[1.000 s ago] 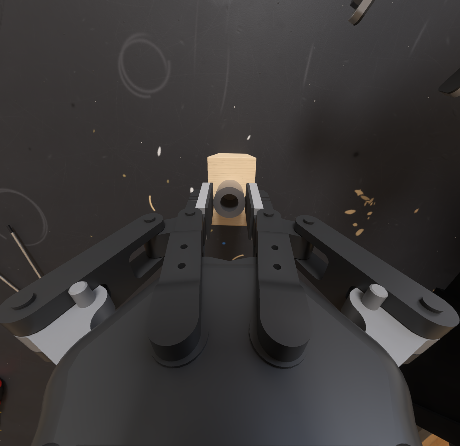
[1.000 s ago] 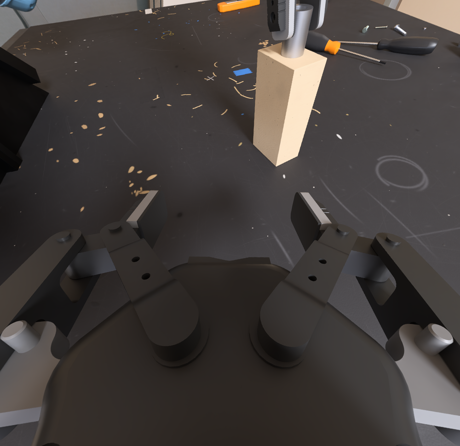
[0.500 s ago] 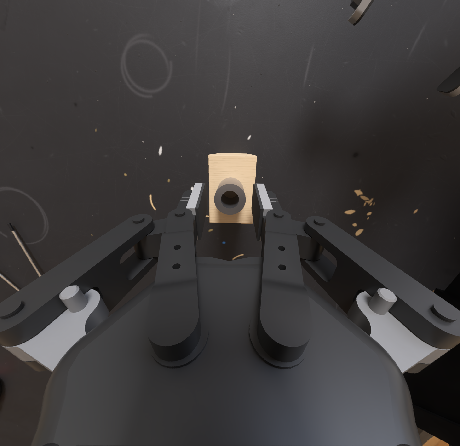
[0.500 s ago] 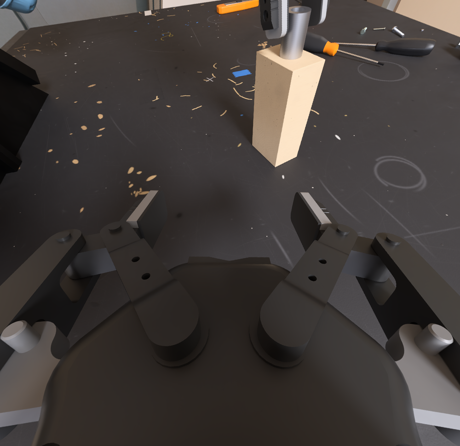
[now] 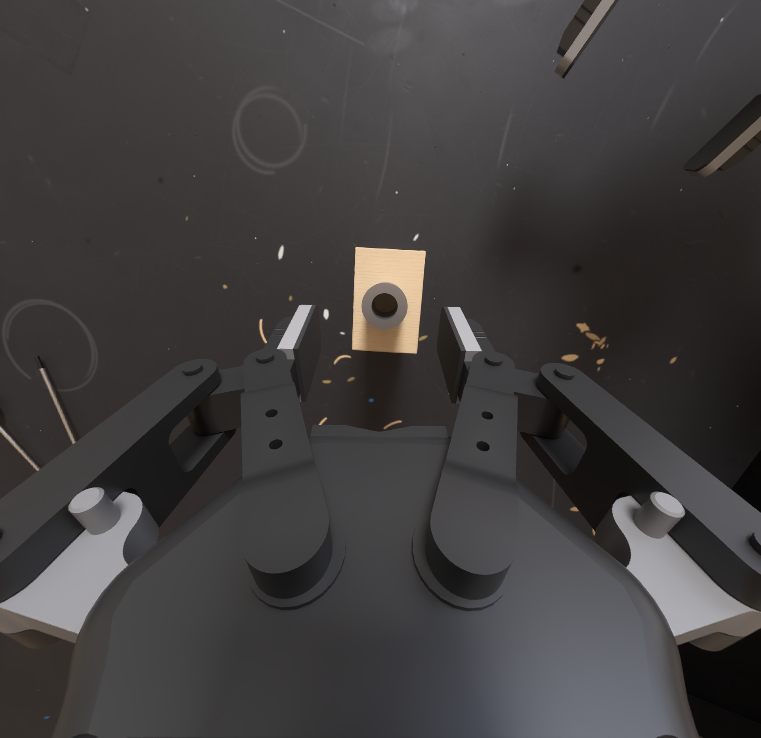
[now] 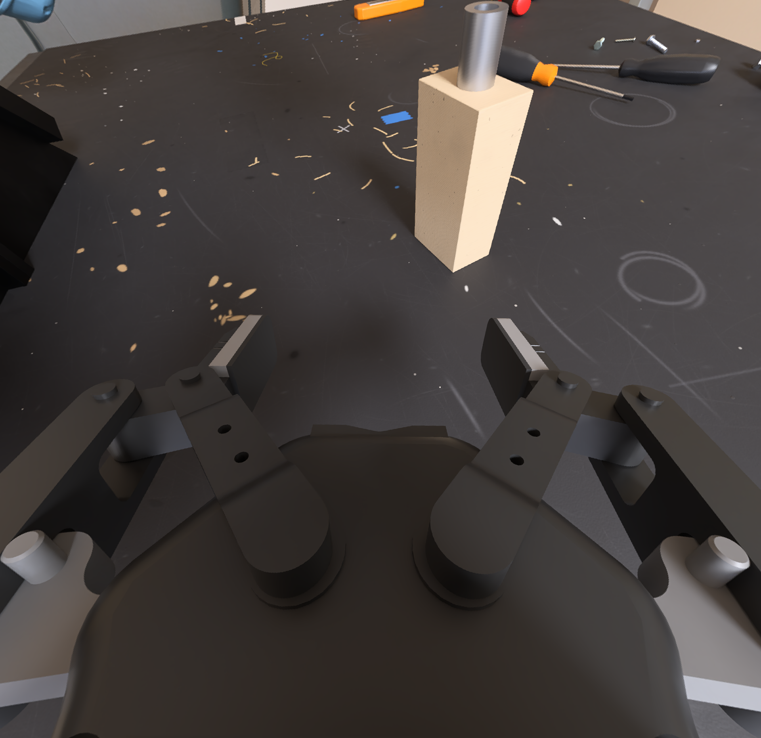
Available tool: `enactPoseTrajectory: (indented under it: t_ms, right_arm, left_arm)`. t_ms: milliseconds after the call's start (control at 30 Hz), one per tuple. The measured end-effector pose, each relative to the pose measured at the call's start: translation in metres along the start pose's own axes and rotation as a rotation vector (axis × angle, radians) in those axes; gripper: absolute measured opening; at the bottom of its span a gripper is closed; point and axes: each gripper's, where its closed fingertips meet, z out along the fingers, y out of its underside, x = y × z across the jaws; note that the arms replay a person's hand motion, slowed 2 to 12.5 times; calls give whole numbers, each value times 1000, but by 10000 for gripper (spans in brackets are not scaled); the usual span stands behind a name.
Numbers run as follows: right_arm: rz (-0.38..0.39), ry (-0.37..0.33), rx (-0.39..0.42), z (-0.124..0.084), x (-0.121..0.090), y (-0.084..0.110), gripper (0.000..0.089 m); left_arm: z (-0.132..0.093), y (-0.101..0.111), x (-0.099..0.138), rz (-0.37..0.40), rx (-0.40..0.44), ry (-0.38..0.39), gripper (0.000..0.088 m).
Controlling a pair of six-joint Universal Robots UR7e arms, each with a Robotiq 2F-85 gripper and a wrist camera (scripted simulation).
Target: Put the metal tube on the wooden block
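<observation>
Looking straight down through my left wrist camera, I see the metal tube [image 5: 384, 305] standing upright on the top face of the wooden block [image 5: 389, 265], its open bore facing the lens. The left gripper [image 5: 378, 343] hangs above them with its jaws spread wide; both pads [image 5: 449, 349] are clear of the tube, one on each side, so the tool is released and grasps nothing. In my right wrist camera, the same tube [image 6: 481, 47] rises vertically from the far part of the block's [image 6: 465, 174] top, and the block itself stands on end on the dark workbench [image 6: 288, 232], to the right of centre and well beyond my right gripper [image 6: 372, 347]. The right gripper is likewise released, jaws fully apart and empty, held low over a bare patch of the bench. Pale wood shavings [image 6: 230, 294] are scattered to the left of the block, and a small blue tape patch [image 6: 396, 117] lies just left of it. Farther off on the right lie two screwdrivers, one with an orange-and-black handle [image 6: 527, 68] and one with a black handle [image 6: 667, 69]; an orange utility knife [image 6: 387, 8] rests near the far edge. Faint circular scuff marks [image 6: 661, 279] show on the bench at the right.
</observation>
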Motion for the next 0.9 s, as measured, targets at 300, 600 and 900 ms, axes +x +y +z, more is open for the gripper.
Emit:
enactPoseTrajectory:
  t_ms: [300,600,900]
  right_arm:
    - [13,7,4,-1,3,1,854]
    - [28,19,7,-2,6,1,854]
    - [53,46,-3,0,12,4,854]
  left_arm:
    - [-17,1,3,-48,135,-48,653]
    - [-27,10,11,-122,318,-127,766]
    - [-26,29,25,-234,500,-172,826]
